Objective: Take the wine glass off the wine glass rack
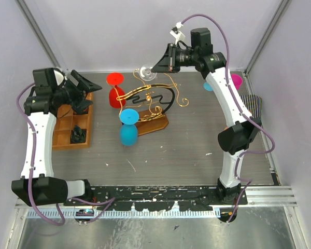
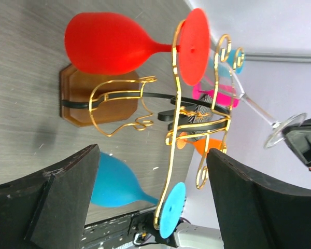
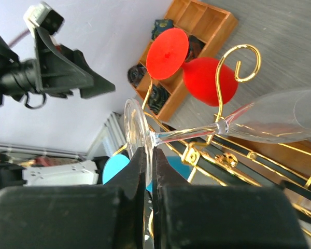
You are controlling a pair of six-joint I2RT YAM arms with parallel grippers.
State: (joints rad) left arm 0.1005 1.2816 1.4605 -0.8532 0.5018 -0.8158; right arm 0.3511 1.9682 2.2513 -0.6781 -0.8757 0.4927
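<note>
The wine glass rack [image 1: 151, 106] stands mid-table: gold wire with scrolls, a black bar, a wooden base. It also shows in the left wrist view [image 2: 173, 119] and the right wrist view [image 3: 238, 62]. My right gripper [image 1: 163, 63] [image 3: 149, 155] is shut on the foot of a clear wine glass [image 1: 147, 73] [image 3: 137, 129]. The glass hangs upside down, with its stem beside a gold scroll end. A red glass [image 1: 115, 89] and a blue glass [image 1: 128, 128] hang on the rack. My left gripper [image 1: 86, 92] [image 2: 153, 192] is open and empty, left of the rack.
An orange-brown compartment tray [image 1: 67, 129] with dark items lies under the left arm. A pink glass [image 1: 236, 80] and a light blue one [image 1: 208, 86] stand at the back right behind the right arm. Grey walls close the back and both sides.
</note>
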